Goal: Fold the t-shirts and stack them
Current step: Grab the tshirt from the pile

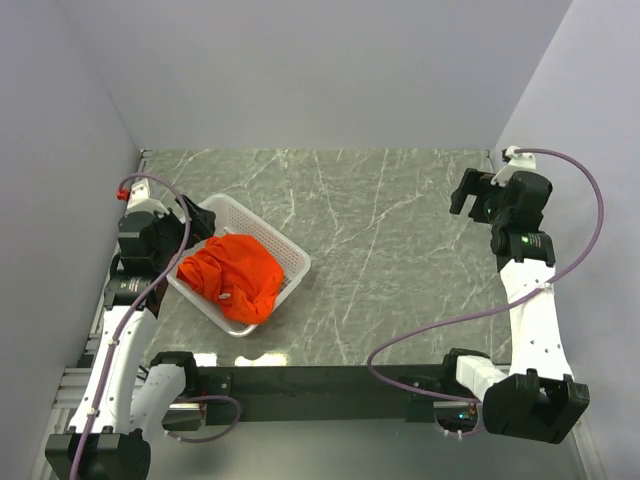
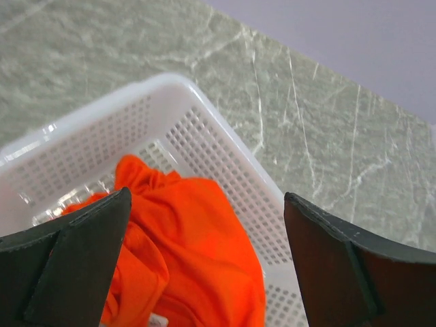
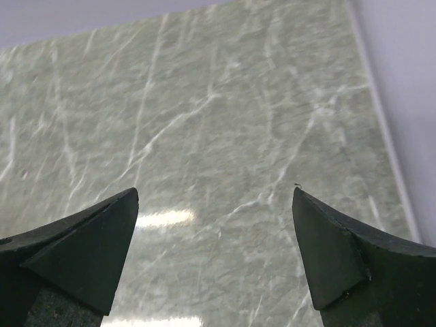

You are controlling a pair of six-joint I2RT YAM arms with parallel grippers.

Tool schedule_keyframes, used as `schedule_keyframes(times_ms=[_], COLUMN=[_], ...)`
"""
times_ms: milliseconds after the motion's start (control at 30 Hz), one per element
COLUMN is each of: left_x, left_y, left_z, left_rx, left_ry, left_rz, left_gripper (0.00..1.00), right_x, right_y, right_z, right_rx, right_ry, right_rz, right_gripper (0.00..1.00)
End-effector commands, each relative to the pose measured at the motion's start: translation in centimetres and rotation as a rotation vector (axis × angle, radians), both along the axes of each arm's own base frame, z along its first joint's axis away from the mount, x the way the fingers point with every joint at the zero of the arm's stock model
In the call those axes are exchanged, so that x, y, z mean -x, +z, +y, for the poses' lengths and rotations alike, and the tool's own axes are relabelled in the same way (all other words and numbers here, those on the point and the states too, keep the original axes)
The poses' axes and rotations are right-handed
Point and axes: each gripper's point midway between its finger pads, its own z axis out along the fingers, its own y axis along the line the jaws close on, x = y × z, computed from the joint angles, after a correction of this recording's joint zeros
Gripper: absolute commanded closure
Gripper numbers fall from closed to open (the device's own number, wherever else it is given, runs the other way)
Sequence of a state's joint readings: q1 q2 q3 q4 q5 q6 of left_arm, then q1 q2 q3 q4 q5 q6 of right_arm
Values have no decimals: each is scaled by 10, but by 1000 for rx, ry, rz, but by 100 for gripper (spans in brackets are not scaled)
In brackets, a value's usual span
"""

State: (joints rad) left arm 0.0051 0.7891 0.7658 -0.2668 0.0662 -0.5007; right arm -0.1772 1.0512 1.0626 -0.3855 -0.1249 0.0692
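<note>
Lying as a crumpled heap inside the basket (image 1: 262, 222), the t-shirt (image 1: 235, 275) is of soft, matt cloth in a bright orange-red colour, with many folds and rounded bulges. It is not spread out, so I cannot tell where the neck or the hem points. In the top view the heap is a little longer from left to right than from far to near, and it fills the near and left part of the basket, reaching up to the rim there. A small pale spot shows on the near side of the cloth; it is too small to say what it is.

The basket is of white plastic, with a smooth rounded rim and walls and floor pierced by a fine grid of small holes. It is rectangular with soft corners and stands turned, one corner pointing away from the arms. Only the t-shirt is in it.

The basket stands on the worktop (image 1: 400, 260), a smooth, slightly shiny grey-green surface with thin white veins like marble.

The left gripper (image 1: 197, 218) hangs over the far left corner of the basket, its dark wedge-shaped fingers (image 2: 75, 252) wide apart and holding nothing. The right gripper (image 1: 480, 193) is well apart from the basket, to its right, also spread wide with nothing between its fingers.
</note>
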Motion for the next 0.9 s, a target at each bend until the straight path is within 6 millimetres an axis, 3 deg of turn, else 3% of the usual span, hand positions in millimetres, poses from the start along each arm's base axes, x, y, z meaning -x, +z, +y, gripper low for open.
schedule_keyframes(times_ms=[0, 67, 100, 133, 233, 367, 400, 467, 500, 533, 633, 867], left_x=[9, 12, 14, 15, 20, 26, 30, 33, 37, 41, 44, 48], left_y=[8, 2, -1, -5, -19, -47, -66, -80, -98, -103, -120, -162], left_z=[-11, -16, -22, -26, -45, -66, -70, -78, -78, -86, -84, -101], left_rx=[71, 117, 160, 178, 264, 334, 344, 329, 319, 298, 238, 136], left_ry=[-31, -40, -54, -68, -117, -140, -125, -110, -77, -85, 4, 52], left_rz=[28, 55, 74, 89, 161, 299, 392, 484, 575, 611, 673, 814], left_gripper=[0, 1, 0, 1, 1, 0, 0, 1, 1, 1, 3, 19], right_x=[8, 19, 39, 58, 79, 74, 75, 73, 74, 73, 75, 79], right_y=[27, 22, 25, 12, -8, -27, -29, -34, -36, -39, -49, -68], right_z=[33, 67, 113, 131, 165, 168, 168, 169, 170, 170, 171, 168], right_rx=[-10, 22, 87, 92, 148, 121, 120, 102, 92, 85, 59, 53], right_ry=[205, 444, 796, 934, 1116, 1104, 1111, 1110, 1109, 1107, 1093, 1079], right_rz=[-49, -42, -111, -76, -59, 0, 7, 21, 26, 27, 47, 87], right_gripper=[0, 0, 0, 0, 0, 0, 0, 0, 0, 0, 0, 0])
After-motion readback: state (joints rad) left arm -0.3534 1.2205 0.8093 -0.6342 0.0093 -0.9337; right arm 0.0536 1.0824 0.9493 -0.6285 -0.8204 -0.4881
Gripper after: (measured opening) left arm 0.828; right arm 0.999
